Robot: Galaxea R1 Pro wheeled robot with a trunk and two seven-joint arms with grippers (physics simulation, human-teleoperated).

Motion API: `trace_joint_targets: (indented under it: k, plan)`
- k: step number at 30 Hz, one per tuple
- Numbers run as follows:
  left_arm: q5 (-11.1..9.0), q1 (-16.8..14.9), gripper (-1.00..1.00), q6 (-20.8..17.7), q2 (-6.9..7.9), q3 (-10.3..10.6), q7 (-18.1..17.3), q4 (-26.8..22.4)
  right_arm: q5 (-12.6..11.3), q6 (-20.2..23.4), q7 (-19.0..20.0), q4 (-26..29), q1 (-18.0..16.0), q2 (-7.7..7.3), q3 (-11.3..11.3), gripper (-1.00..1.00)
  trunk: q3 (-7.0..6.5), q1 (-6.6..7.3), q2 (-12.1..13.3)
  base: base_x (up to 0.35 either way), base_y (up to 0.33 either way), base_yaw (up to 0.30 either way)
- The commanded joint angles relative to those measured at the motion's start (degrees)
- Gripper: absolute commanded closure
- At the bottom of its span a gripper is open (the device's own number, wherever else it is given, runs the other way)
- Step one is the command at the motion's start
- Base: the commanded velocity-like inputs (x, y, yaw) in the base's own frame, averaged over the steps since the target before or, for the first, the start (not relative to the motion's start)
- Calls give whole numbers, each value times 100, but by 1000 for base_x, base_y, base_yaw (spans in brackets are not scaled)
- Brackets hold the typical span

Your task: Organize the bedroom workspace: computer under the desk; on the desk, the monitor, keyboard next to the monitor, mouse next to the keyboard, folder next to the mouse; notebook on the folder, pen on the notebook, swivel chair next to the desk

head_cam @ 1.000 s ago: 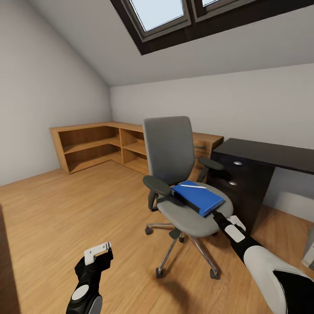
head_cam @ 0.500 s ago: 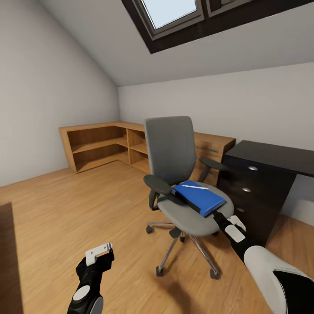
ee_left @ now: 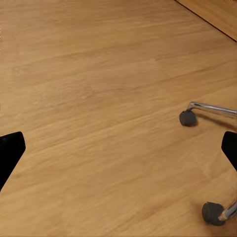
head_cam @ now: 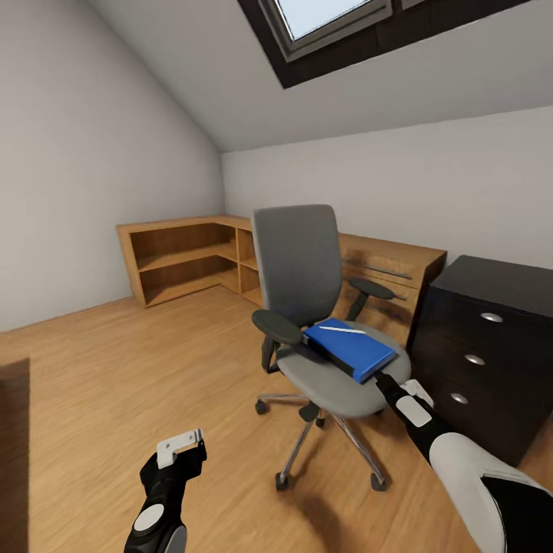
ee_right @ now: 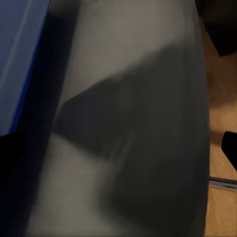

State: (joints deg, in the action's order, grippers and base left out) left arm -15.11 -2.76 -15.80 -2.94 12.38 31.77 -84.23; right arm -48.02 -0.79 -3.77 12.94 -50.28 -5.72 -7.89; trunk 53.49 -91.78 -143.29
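Note:
The grey swivel chair (head_cam: 296,261) stands mid-room on the wooden floor. The blue folder (head_cam: 355,350) lies on its seat with a thin white pen (head_cam: 342,329) on top. A dark edge shows along the folder's left side; I cannot tell what it is. My right gripper (head_cam: 382,381) is at the seat's front right rim, by the folder's corner. In the right wrist view its fingers (ee_right: 230,148) stand wide apart across the seat (ee_right: 138,123), with the folder (ee_right: 19,59) to one side. My left gripper (head_cam: 181,447) hangs open over bare floor. The black desk (head_cam: 499,280) stands at the right.
A low light-wood shelving unit (head_cam: 184,257) lines the far wall and corner. The desk's drawers have round silver knobs (head_cam: 475,359). In the left wrist view, chair castors (ee_left: 187,117) and chrome legs lie close to the left gripper (ee_left: 118,153). A dark brown panel (head_cam: 11,445) sits at the left edge.
The head view has turned left, so shelves and desk sit further right in the picture. The chair and my right gripper keep their place in the view. The left gripper sits slightly lower.

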Motion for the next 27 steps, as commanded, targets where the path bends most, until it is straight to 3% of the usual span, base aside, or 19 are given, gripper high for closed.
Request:
trace_joint_targets:
  k: [1,10,19,27]
  plan:
    - [-32,-5,-100,-19,3,10,40,-6,-120,-8,-1,-2,0,2,61,-100,6,-2,-1,243,5,92]
    - [-27,-5,-100,-19,4,18,32,-6,-120,-9,-5,-2,0,16,67,-100,6,-2,-1,281,73,48]
    - [-28,-5,-100,-19,4,33,28,-6,-120,-18,-9,-2,0,17,68,-100,6,-2,-1,54,7,1]
    - [-29,-5,-100,-19,4,37,31,-6,-112,-26,-10,-2,0,18,68,-100,6,-2,-1,290,0,117]
